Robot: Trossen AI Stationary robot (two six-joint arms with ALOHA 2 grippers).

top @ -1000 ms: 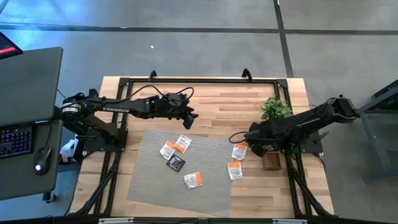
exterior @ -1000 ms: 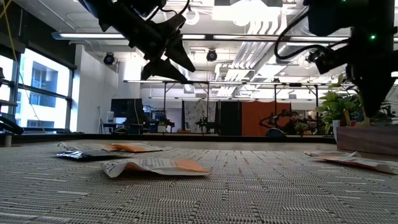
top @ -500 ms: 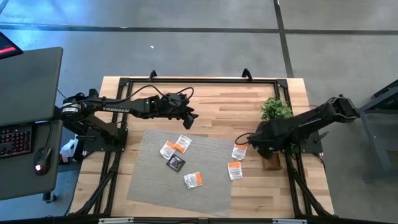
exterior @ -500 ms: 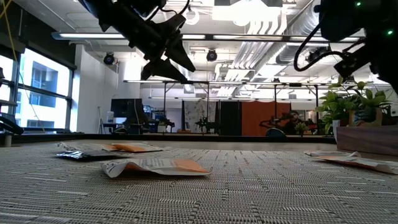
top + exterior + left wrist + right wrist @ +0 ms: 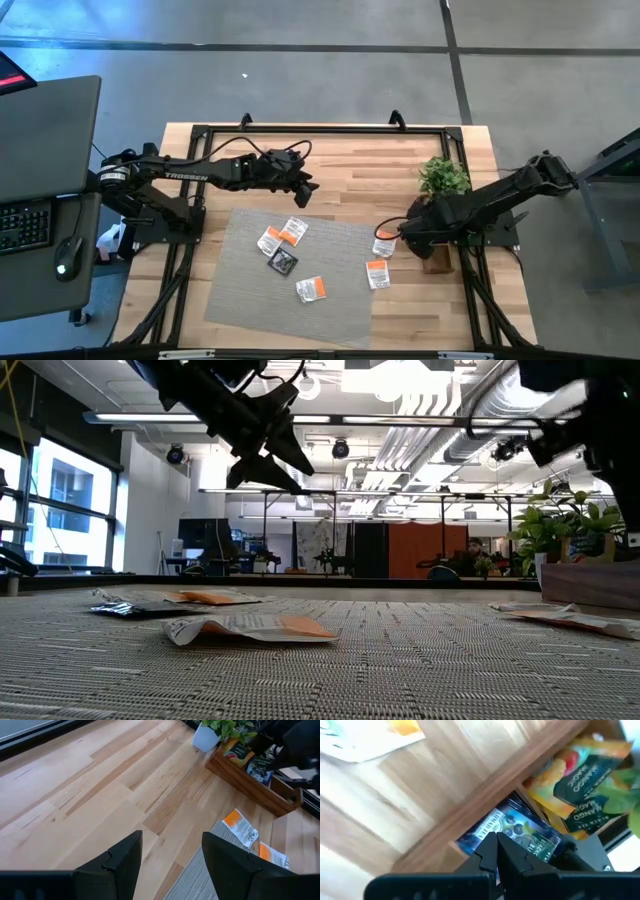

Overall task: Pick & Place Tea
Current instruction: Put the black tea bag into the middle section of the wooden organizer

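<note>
Right tool (image 5: 497,851), pinched shut on nothing, hangs over the tray (image 5: 485,795); it should open before descending on a sachet (image 5: 384,246). Left tool (image 5: 170,855) waits half open, upper centre.

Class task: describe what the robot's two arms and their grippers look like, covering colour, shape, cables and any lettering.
Both arms are black, slender and jointed. The left arm carries white TROSSEN lettering and loose black cables near its wrist. The left gripper has two flat, dark, angular fingers. The right gripper ends in two tapering black fingers; a cable loops beside the right arm.
</note>
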